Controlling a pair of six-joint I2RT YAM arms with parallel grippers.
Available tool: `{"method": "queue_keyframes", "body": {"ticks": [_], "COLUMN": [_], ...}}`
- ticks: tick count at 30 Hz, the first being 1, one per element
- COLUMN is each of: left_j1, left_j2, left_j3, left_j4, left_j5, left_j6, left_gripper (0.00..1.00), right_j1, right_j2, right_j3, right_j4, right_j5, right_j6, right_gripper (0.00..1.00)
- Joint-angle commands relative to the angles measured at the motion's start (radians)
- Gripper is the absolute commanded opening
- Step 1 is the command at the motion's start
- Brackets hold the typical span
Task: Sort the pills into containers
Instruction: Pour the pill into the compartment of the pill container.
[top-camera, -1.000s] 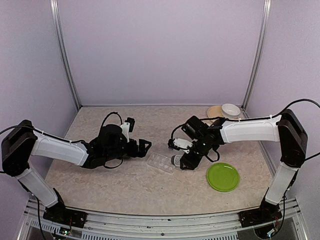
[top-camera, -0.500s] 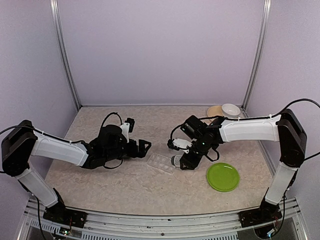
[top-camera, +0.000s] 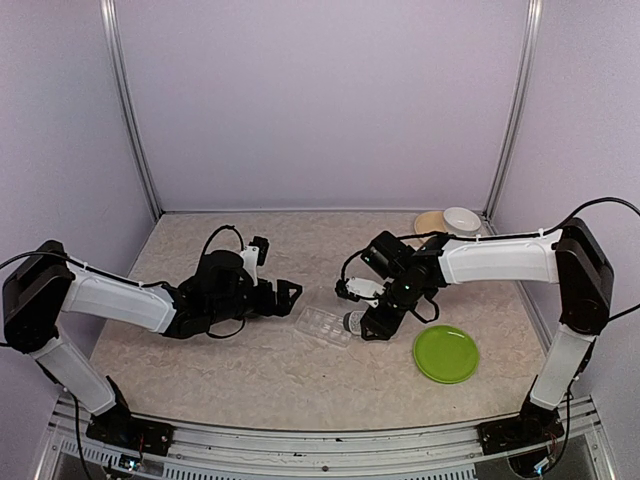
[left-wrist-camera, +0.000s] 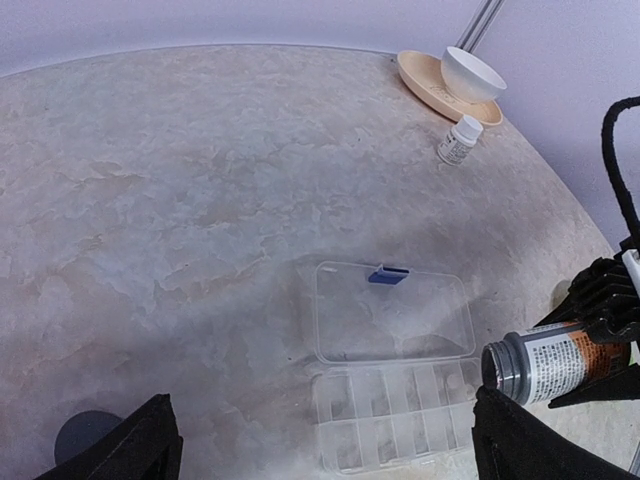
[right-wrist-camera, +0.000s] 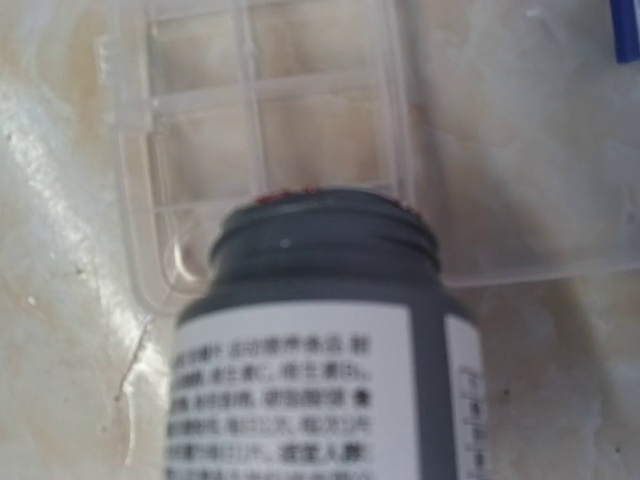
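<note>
Unchanged over the last second: right hand (top-camera: 368, 308) clamped on tipped bottle (left-wrist-camera: 548, 362), mouth over right end of open pill organiser (top-camera: 322, 322) at middle of surface (top-camera: 260, 375), left hand (top-camera: 286, 294) spread wide and empty to its left; compartments (right-wrist-camera: 290, 125) apparently bare, pouring likely still pending.

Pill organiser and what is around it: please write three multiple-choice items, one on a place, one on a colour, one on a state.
1. Where is the grey pill bottle?
A. on the green plate
B. in the right hand, at the pill organiser edge
C. inside the white bowl

2. The latch on the organiser's lid is:
A. red
B. yellow
C. blue

3. The lid is:
A. open, lying flat
B. shut
C. missing

1 B: the hand clamps it.
2 C: the tab is blue.
3 A: the compartments lie uncovered.
</note>
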Motion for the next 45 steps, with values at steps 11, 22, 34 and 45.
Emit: {"method": "queue_keyframes", "body": {"ticks": [11,22,34,45], "left_j1": [0.000,0.000,0.000,0.001], "left_j2": [-0.022,-0.022,-0.022,-0.021], "left_j3": [-0.008,-0.007,0.000,0.006], "left_j4": [0.028,0.026,0.023,0.017], "left_j5": [0.007,0.008,0.008,0.011], "left_j6": [-0.012,-0.011,-0.010,-0.007], "left_gripper": [0.99,0.99,0.99,0.99], "right_j1": [0.009,0.008,0.009,0.009], "right_j2": [-0.027,-0.053,-0.021,0.008], "right_j3": [0.022,0.026,0.055,0.079], "right_j4": [0.023,0.022,-0.054,-0.084], "right_j5": [0.023,0.014,0.008,0.013], "right_j6": [0.001,0.001,-0.005,-0.008], "right_gripper": [0.00,0.00,0.00,0.00]}}
